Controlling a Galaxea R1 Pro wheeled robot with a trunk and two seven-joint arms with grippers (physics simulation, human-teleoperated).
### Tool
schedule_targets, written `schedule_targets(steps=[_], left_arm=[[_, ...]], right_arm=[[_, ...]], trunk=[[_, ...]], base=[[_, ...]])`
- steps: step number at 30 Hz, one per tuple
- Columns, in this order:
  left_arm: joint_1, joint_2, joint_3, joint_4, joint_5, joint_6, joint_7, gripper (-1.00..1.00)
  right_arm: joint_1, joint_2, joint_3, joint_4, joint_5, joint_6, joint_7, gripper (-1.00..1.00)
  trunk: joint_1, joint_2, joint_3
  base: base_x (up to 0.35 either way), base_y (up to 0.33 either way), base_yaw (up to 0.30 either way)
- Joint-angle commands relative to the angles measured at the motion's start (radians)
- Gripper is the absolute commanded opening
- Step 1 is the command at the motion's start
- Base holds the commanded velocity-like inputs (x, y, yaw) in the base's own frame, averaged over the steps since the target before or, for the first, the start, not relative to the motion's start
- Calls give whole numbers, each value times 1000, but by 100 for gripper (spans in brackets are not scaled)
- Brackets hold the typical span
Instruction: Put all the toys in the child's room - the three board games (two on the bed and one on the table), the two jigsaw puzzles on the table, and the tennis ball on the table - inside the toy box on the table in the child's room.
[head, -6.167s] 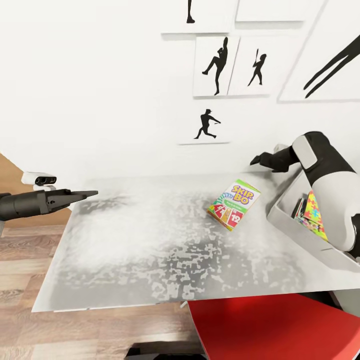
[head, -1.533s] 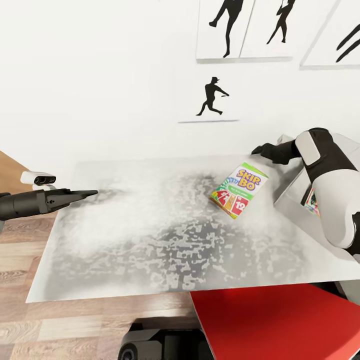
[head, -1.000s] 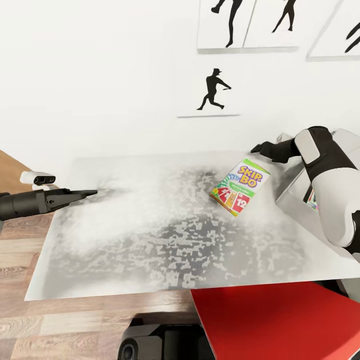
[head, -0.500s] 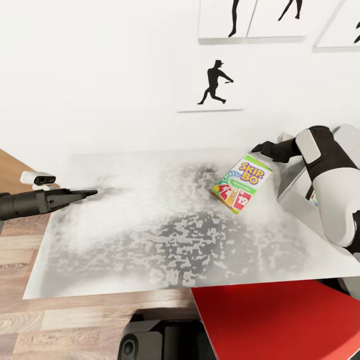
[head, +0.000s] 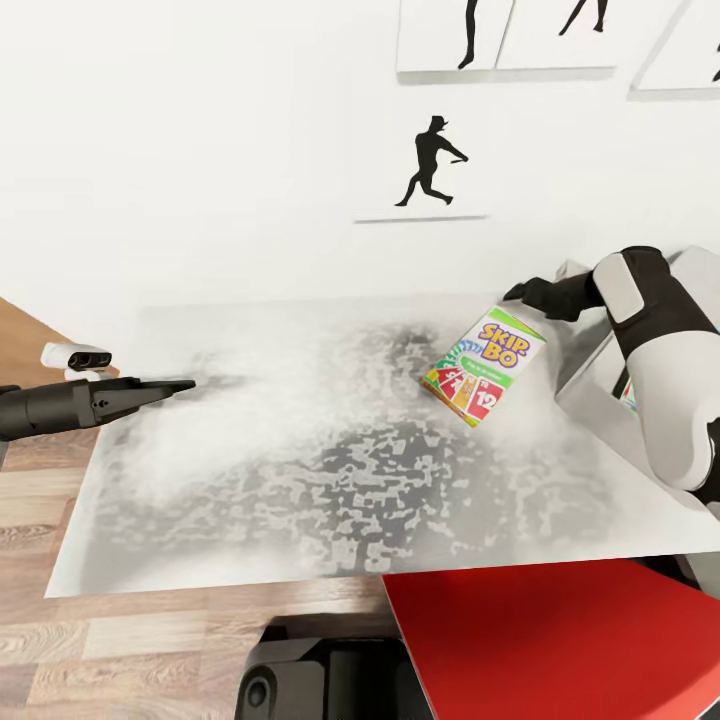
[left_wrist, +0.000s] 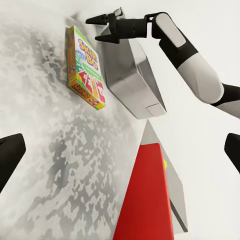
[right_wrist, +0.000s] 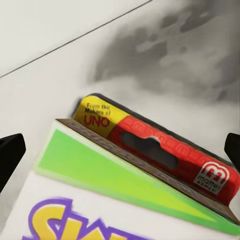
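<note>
Nearest, left gripper (head: 175, 385) idling wide open over the bed (head: 300, 480); farther, Skip-Bo board game (head: 484, 364) flat beside the toy box (head: 590, 385); right gripper (head: 520, 292), spread wide, poised behind it, presumably to grasp.

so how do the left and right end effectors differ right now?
The left end effector hangs at the mottled surface's edge, far from the Skip-Bo box; the right end effector sits just above the box's top end. The right wrist view has the box close up between spread fingers; the left wrist view has it at a distance. The right arm reaches over the grey bin; the left does not. Both are dark and open, holding nothing.
</note>
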Motion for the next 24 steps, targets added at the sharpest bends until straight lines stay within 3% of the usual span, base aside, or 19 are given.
schedule_targets(steps=[1,24], left_arm=[[0,0,0,0,0,11,-4,100],[0,0,0,0,0,11,-4,100]], right_arm=[[-1,0,-1,-1,-8,4,-6,100],[-3,2,-2,0,-8,5,-6,100]], trunk=[[1,-2,-1],[1,-2,-4]], base=[[0,0,0],[0,0,0]])
